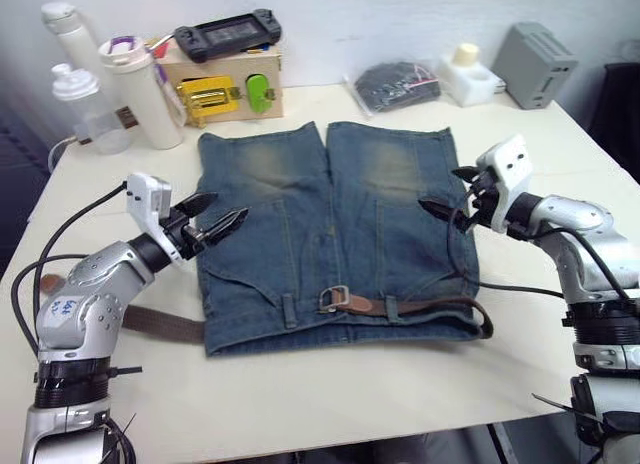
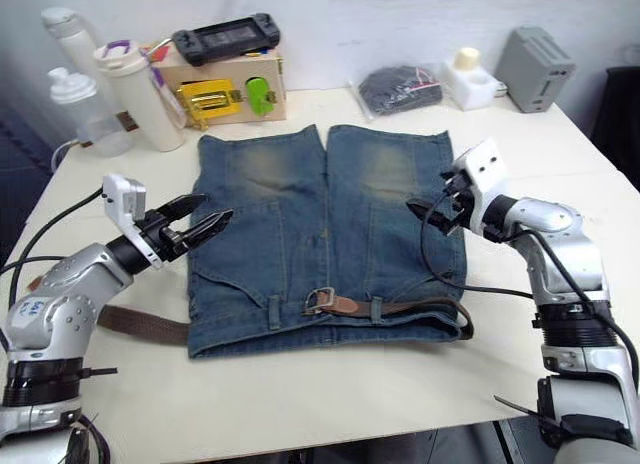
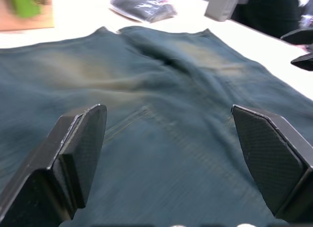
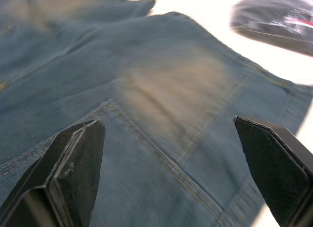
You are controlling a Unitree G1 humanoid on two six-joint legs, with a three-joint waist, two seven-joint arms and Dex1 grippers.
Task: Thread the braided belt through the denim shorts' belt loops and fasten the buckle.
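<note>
With both sets of fingers spread above the shorts (image 1: pixel 330 234), reach nearward: the belt (image 1: pixel 420 306) runs left-right along the waistband, its buckle (image 1: pixel 334 299) near the middle.

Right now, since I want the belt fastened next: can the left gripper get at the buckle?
Probably yes. The left gripper hovers open over the denim shorts, and the buckle lies exposed on the waistband with nothing between them; it would need to move down and across.

denim shorts (image 1: pixel 330 234) flat, braided belt (image 1: pixel 420 306) partly threaded
</note>
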